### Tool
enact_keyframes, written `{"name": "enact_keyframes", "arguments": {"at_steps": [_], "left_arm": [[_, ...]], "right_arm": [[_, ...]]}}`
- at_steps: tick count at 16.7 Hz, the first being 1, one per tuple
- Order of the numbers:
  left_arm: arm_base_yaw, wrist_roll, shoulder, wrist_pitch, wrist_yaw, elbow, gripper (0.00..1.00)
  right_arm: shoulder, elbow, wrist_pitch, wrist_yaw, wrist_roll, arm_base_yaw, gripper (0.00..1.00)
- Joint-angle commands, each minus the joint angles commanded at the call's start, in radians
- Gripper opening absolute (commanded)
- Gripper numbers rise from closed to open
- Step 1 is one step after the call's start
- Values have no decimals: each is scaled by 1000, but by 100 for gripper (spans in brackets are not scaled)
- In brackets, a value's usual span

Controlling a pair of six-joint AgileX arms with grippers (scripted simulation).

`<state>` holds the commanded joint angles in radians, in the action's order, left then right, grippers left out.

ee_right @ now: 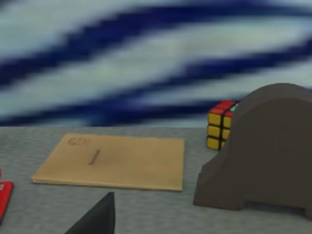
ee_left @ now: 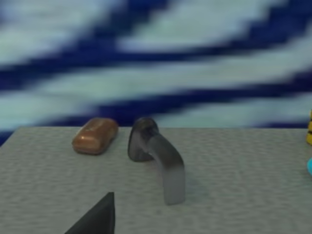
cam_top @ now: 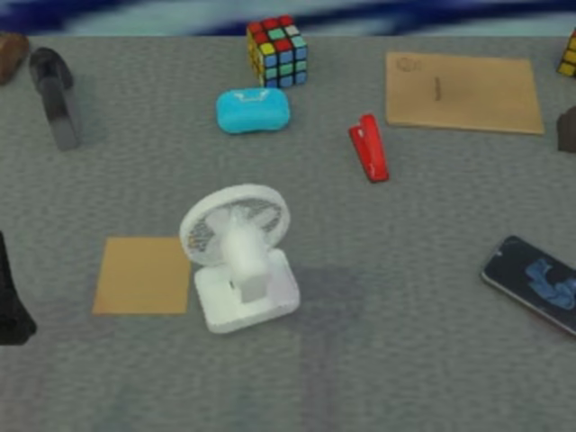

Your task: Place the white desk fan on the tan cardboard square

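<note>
The white desk fan (cam_top: 241, 259) stands upright near the middle of the table, its round mesh head above its rounded square base. The tan cardboard square (cam_top: 144, 274) lies flat right beside it on the left, and the fan's base sits just off the square's right edge. Neither gripper is near the fan. My left arm (cam_top: 9, 301) is parked at the table's left edge; only a dark tip of the left gripper (ee_left: 97, 219) shows in its wrist view. The right gripper (ee_right: 97, 219) is out of the top view and likewise shows only a dark tip.
At the back are a colour cube (cam_top: 277, 51), a blue soap-shaped block (cam_top: 253, 111), a red stapler (cam_top: 369, 148) and a larger pale tan rectangle (cam_top: 463, 92). A dark grey tool (cam_top: 56, 85) lies back left. A phone (cam_top: 533, 283) lies at the right, and a dark brown block (ee_right: 265, 151) at the right edge.
</note>
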<state>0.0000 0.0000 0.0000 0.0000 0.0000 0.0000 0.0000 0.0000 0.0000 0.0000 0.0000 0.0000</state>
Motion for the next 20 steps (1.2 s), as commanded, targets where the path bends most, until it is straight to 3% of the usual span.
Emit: {"name": "enact_keyframes", "arguments": {"at_steps": [4, 9, 20], "left_arm": [[-8, 12, 29, -27, 0, 17, 100], [-72, 97, 258, -227, 2, 182, 100], [-324, 380, 1121, -883, 19, 1067, 100]], "right_arm": [[0, 0, 0, 0, 0, 0, 100], [0, 0, 0, 0, 0, 0, 100], [0, 0, 0, 0, 0, 0, 100]]}}
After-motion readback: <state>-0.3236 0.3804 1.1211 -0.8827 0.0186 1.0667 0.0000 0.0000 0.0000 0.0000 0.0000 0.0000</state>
